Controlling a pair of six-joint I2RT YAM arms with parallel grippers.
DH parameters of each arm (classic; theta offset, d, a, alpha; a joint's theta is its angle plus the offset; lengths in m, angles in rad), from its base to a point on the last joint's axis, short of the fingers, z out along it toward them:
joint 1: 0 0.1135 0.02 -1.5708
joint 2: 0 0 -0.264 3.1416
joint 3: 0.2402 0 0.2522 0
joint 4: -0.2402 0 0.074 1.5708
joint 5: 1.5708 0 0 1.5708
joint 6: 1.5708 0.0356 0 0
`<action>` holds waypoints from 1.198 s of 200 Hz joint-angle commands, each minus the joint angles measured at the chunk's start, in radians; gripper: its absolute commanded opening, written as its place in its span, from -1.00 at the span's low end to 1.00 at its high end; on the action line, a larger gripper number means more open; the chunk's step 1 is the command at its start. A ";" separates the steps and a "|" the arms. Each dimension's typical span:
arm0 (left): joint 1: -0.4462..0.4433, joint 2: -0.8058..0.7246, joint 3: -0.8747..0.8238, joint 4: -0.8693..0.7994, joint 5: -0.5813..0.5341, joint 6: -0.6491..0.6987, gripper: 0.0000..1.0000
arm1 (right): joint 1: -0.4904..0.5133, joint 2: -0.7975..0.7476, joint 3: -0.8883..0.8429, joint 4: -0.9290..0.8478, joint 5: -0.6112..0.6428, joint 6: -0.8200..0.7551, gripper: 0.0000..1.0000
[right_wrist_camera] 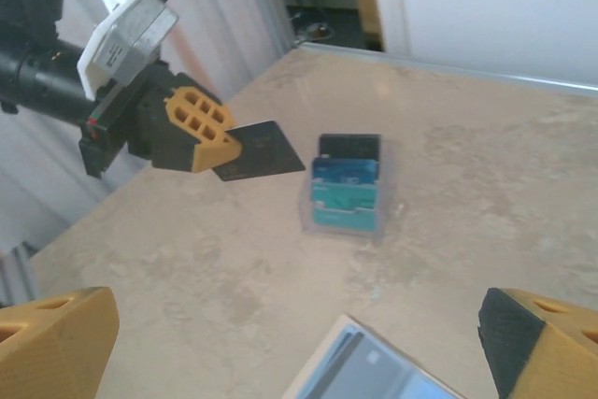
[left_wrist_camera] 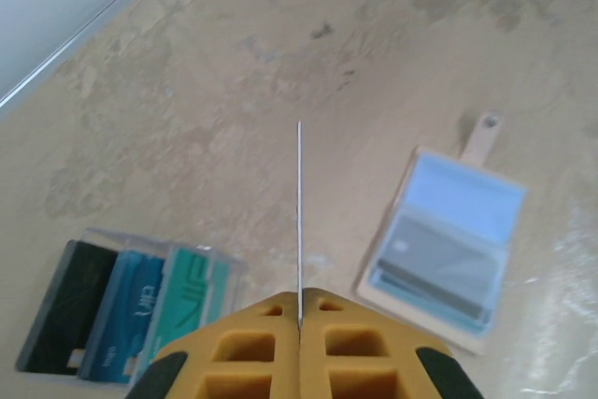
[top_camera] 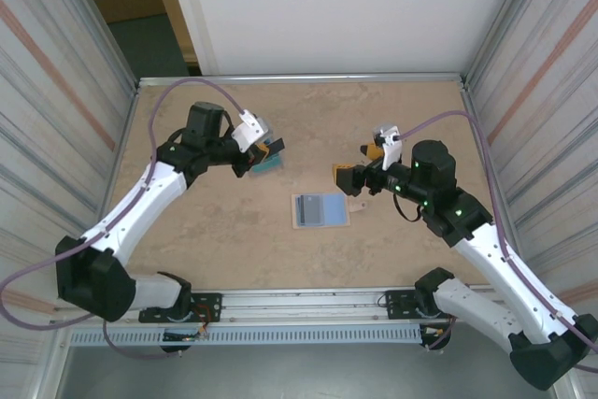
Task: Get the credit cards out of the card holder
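Note:
The card holder [top_camera: 320, 210] lies open in the middle of the table, pale blue faces up, its tan strap tab [left_wrist_camera: 481, 137] pointing right. A grey card [left_wrist_camera: 439, 259] sits in one of its pockets. My left gripper [left_wrist_camera: 300, 313] is shut on a dark credit card [right_wrist_camera: 263, 151], seen edge-on as a thin line [left_wrist_camera: 299, 212], held in the air beside a fanned pile of black, blue and teal cards [left_wrist_camera: 131, 310]. My right gripper [right_wrist_camera: 299, 324] hangs wide open high above the table beyond the holder, with nothing between its fingers [right_wrist_camera: 537, 343].
The card pile [top_camera: 271, 163] rests on a clear plastic base left of and behind the holder. Metal-panelled walls close in the table on both sides, and a white wall [top_camera: 327, 7] stands behind it. Bare tabletop [top_camera: 215, 221] lies between the arms.

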 commanded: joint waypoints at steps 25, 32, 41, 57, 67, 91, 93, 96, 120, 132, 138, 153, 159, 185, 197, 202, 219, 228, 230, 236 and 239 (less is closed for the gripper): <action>0.059 0.099 0.003 0.086 -0.056 0.169 -1.00 | -0.010 0.033 0.030 -0.065 0.198 0.065 0.97; 0.062 0.114 0.009 0.091 -0.068 0.180 -1.00 | -0.010 0.047 0.037 -0.073 0.211 0.066 0.97; 0.066 0.136 0.018 0.093 -0.079 0.199 -1.00 | -0.010 0.064 0.044 -0.082 0.231 0.070 0.97; 0.078 0.178 0.034 0.105 -0.094 0.225 -1.00 | -0.009 0.088 0.047 -0.085 0.256 0.072 0.97; 0.092 0.205 0.046 0.116 -0.099 0.230 -1.00 | -0.010 0.096 0.045 -0.077 0.266 0.072 0.97; 0.136 0.264 0.059 0.162 -0.077 0.230 -1.00 | -0.010 0.098 0.036 -0.052 0.274 0.075 0.97; 0.138 0.267 0.059 0.166 -0.076 0.228 -1.00 | -0.010 0.098 0.036 -0.051 0.274 0.075 0.97; 0.143 0.273 0.060 0.178 -0.073 0.228 -1.00 | -0.010 0.097 0.037 -0.051 0.275 0.076 0.97; 0.175 0.324 0.076 0.239 -0.034 0.222 -1.00 | -0.010 0.089 0.036 -0.049 0.304 0.079 0.97; 0.186 0.355 0.098 0.243 -0.026 0.232 -1.00 | -0.010 0.086 0.036 -0.050 0.317 0.082 0.97; 0.190 0.371 0.112 0.236 -0.026 0.239 -1.00 | -0.010 0.083 0.035 -0.053 0.321 0.084 0.97; 0.197 0.411 0.154 0.207 -0.022 0.262 -1.00 | -0.011 0.078 0.034 -0.053 0.328 0.085 0.97; 0.199 0.424 0.169 0.194 -0.023 0.270 -1.00 | -0.012 0.077 0.034 -0.054 0.332 0.086 0.97; 0.200 0.467 0.217 0.154 -0.014 0.304 -1.00 | -0.012 0.068 0.032 -0.059 0.348 0.087 0.97; 0.201 0.483 0.232 0.140 -0.014 0.314 -1.00 | -0.012 0.067 0.029 -0.058 0.357 0.088 0.97; 0.202 0.489 0.238 0.133 -0.013 0.318 -1.00 | -0.012 0.066 0.028 -0.057 0.357 0.088 0.97; 0.202 0.501 0.248 0.119 -0.013 0.327 -1.00 | -0.014 0.066 0.027 -0.055 0.363 0.091 0.97; 0.203 0.506 0.247 0.116 -0.007 0.332 -1.00 | -0.014 0.067 0.024 -0.052 0.363 0.091 0.97; 0.202 0.506 0.248 0.117 -0.007 0.332 -1.00 | -0.014 0.066 0.026 -0.051 0.363 0.092 0.97; 0.202 0.508 0.246 0.116 -0.004 0.334 -1.00 | -0.013 0.068 0.024 -0.049 0.363 0.091 0.97; 0.202 0.510 0.249 0.114 -0.002 0.336 -1.00 | -0.013 0.068 0.024 -0.049 0.364 0.093 0.97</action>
